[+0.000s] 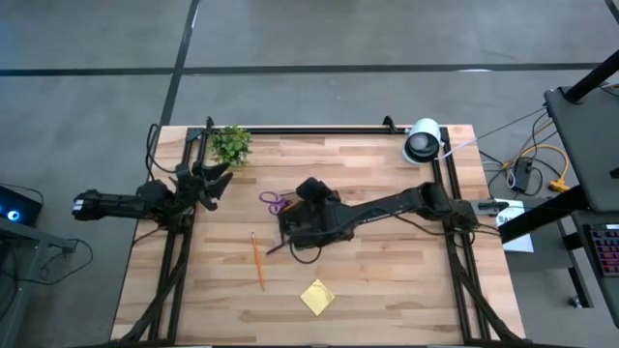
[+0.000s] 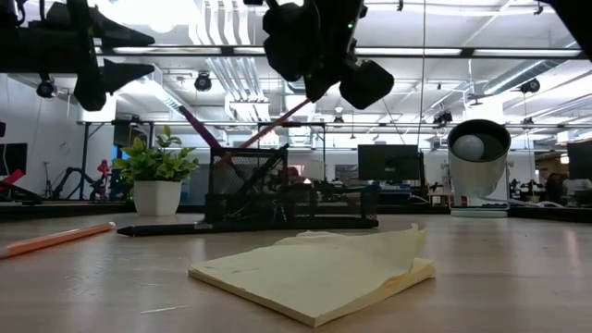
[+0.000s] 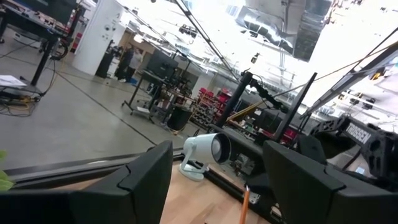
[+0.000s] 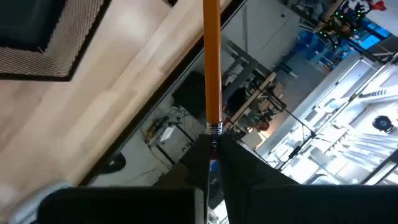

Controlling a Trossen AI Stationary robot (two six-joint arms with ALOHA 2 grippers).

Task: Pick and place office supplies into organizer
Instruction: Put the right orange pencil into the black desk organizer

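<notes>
The black mesh organizer (image 1: 302, 230) (image 2: 277, 196) sits mid-table. My right gripper (image 1: 311, 191) (image 4: 213, 146) hangs above it, shut on an orange pencil (image 2: 276, 122) (image 4: 211, 62). The purple-handled scissors lean in the upright pen compartment. A second orange pencil (image 1: 257, 261) (image 2: 54, 240) lies flat on the table, as do the yellow sticky-note pad (image 1: 317, 297) (image 2: 314, 273) and a dark pen (image 2: 157, 228). My left gripper (image 1: 211, 182) (image 3: 217, 186) waits open, in the air near the table's left edge. My right gripper pinches the orange pencil between its two fingers at the eraser end, just behind the metal ferrule (image 4: 214, 129). The fingers come from above and lie along the pencil. It hangs tilted below them, and its lower end (image 2: 233, 151) reaches down into the organizer's pen compartment.
A small green plant in a white pot (image 1: 231, 145) (image 2: 157, 180) stands at the far left. The round white-and-black device (image 1: 423, 141) (image 2: 477, 157) stands at the far right corner. Bare wood lies along the near edge on both sides of the pad.
</notes>
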